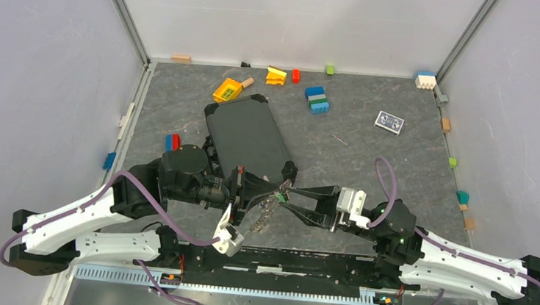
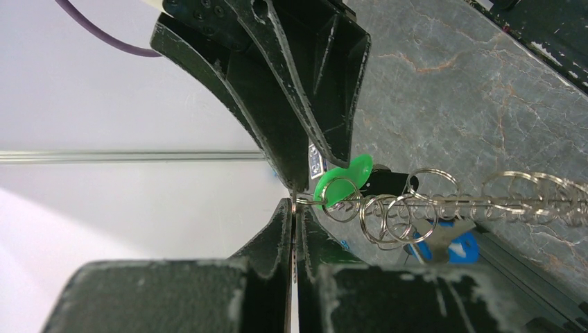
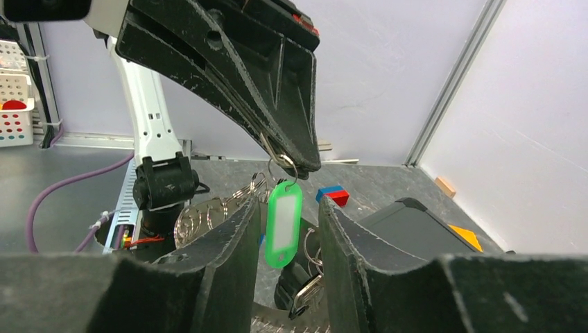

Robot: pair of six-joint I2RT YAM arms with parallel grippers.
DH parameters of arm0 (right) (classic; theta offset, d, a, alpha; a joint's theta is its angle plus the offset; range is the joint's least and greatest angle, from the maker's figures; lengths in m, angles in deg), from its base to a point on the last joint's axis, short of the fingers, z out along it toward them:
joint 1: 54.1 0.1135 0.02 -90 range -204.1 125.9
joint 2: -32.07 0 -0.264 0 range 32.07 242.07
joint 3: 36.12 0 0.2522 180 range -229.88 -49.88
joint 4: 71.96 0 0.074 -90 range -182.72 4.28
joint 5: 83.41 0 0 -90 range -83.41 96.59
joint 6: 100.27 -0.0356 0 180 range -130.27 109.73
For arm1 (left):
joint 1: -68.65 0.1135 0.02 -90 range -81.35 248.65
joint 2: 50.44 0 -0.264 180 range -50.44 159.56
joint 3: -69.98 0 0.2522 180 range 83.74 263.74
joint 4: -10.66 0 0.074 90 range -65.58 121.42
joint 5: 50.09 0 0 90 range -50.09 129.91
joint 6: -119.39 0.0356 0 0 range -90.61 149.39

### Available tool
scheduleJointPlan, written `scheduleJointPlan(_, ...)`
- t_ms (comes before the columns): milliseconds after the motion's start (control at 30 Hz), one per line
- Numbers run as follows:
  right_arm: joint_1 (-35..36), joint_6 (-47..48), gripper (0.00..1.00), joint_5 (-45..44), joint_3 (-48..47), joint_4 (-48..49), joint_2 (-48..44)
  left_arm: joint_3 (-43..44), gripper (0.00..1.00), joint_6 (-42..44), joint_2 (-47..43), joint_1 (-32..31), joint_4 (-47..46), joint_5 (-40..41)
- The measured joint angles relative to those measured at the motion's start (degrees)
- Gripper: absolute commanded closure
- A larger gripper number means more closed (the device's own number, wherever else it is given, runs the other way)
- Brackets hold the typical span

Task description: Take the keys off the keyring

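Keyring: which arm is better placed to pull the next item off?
Right. The left gripper is shut on the keyring and must hold it; the right gripper is open with the green tag between its fingers, so it can probably close and pull.

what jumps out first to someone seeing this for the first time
Over the table, near its middle, the left gripper pinches the keyring, its small rings strung in a row. A bright green tag hangs from it between the right gripper's open fingers. Behind them lies a big dark case.
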Motion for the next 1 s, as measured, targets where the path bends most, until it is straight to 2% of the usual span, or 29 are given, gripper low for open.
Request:
scheduleJointPlan(233,0.0,0.0,0.51,0.0,0.4,-0.9,1.9,0.0,0.98,0.0,0.0,0.0,0.0,0.0)
scheduleJointPlan(733,0.0,0.7,0.75,-1.8,0.4,-3.5,2.5,-0.1,0.98,0.0,0.0,0.0,0.6,0.0)
scheduleJointPlan(933,0.0,1.6,0.77,-2.7,0.3,-5.0,2.1,-0.2,0.98,0.0,0.0,0.0,1.0,0.1)
scheduleJointPlan(1000,0.0,1.8,0.73,-3.0,0.3,-5.4,1.8,-0.2,0.98,0.0,0.0,0.0,1.0,0.1)
